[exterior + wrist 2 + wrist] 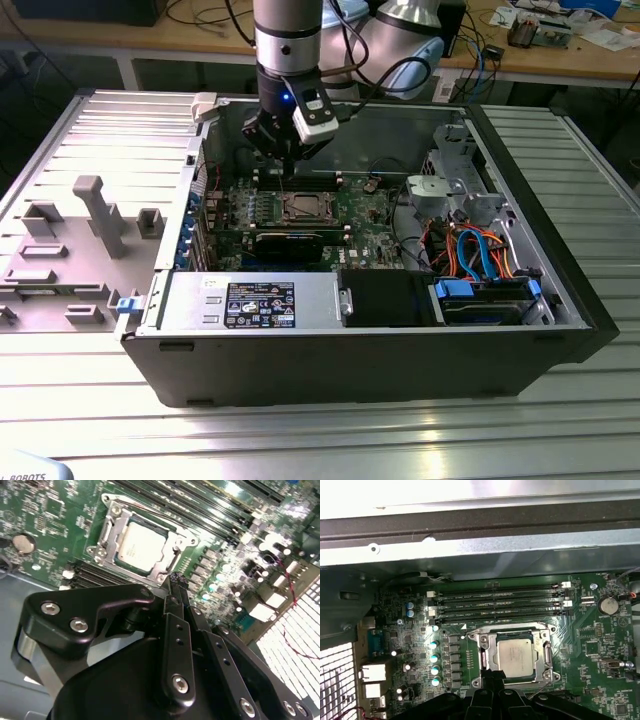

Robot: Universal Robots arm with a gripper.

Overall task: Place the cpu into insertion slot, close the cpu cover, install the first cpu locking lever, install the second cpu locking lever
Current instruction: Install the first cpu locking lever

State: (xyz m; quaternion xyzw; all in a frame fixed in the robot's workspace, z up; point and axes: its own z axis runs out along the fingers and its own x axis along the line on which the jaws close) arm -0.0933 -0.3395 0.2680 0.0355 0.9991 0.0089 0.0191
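Both wrist views give us the cpu (142,547) (515,657), silvery top up, seated in the slot (111,524) (481,639). We note the cover (170,562) (487,656) lying flat around it as a silver frame. Memory slots (500,601) run parallel just beside the socket on the green board (600,645). Our gripper (178,582) (493,676) hangs near the socket's edge, black fingers (176,611) pressed together, grasping nothing. Exterior view: gripper (290,172) above the board inside the open case (400,350), which sits on the ribbed counter (300,440).
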